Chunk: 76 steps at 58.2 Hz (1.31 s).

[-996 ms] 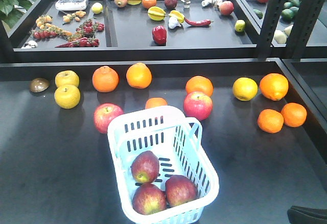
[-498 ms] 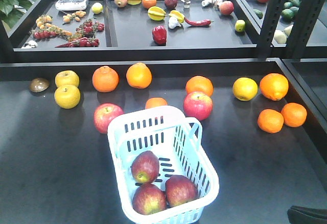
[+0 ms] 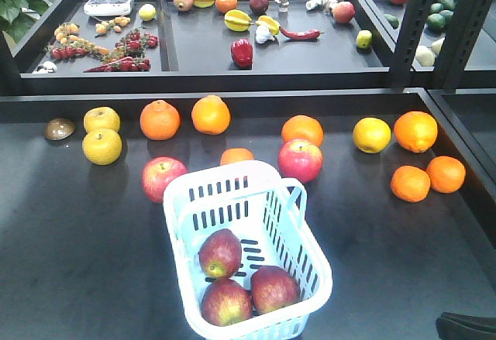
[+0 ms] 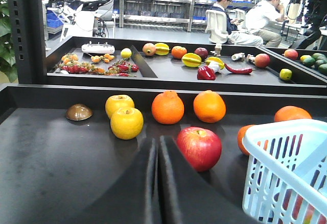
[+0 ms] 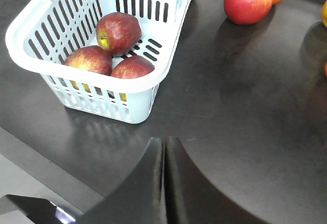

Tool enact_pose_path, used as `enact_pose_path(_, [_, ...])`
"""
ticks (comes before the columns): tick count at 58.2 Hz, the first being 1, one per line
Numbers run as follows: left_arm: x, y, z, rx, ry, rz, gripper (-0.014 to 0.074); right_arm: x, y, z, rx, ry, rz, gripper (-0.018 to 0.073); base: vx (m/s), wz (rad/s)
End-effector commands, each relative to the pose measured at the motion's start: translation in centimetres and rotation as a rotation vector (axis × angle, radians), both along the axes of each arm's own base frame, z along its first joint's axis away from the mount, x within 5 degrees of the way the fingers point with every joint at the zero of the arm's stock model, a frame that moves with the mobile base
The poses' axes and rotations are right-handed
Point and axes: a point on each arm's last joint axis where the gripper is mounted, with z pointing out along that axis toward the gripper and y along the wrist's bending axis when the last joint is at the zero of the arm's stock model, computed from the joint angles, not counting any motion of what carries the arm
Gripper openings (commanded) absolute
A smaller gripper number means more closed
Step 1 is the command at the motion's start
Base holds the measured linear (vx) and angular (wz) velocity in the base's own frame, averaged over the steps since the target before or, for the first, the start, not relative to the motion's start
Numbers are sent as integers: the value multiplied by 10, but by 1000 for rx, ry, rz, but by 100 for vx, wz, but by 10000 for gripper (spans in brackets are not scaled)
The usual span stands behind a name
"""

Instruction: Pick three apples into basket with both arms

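The pale blue-white basket (image 3: 232, 179) stands on the dark table near the front, and three deep red apples (image 3: 220, 252) (image 3: 225, 301) (image 3: 273, 288) lie inside it. The right wrist view shows the same apples (image 5: 118, 32) (image 5: 88, 60) (image 5: 132, 67) behind the basket wall (image 5: 173, 40). My right gripper (image 5: 164, 140) is shut and holds nothing, hovering over bare table well to the right of the basket. My left gripper (image 4: 156, 140) is also shut and holds nothing, low over the table to the left of the basket (image 4: 286, 132).
Two brighter red round fruits (image 3: 163, 177) (image 3: 300, 159) lie just behind the basket. Oranges (image 3: 211, 115), yellow fruits (image 3: 101, 145) and a brown shell (image 3: 59, 128) line the back. A raised shelf edge (image 3: 232, 84) bounds the table. A black arm part (image 3: 465, 326) shows bottom right.
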Motion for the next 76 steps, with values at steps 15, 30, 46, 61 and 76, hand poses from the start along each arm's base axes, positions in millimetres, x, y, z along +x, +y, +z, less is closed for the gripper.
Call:
enact_pose_path(15, [-2,2,15,-6,-107,16,-6,4,2,13,33,-77,3,-5,0,0])
enact_pose_path(30, [-2,2,15,-6,-107,16,-6,5,4,0,60,-61,2,-5,0,0])
enact_pose_path(46, [-2,2,15,-6,-107,16,-6,6,7,-28,144,-53,-29,-5,0,0])
enact_pose_path(61, [-2,2,15,-6,-107,16,-6,1,-3,-37,212,-182,-94,-5,0,0])
enact_pose_path(76, [-2,2,15,-6,-107,16,-6,-10,-23,-52,334,-263,-342,-5,0,0])
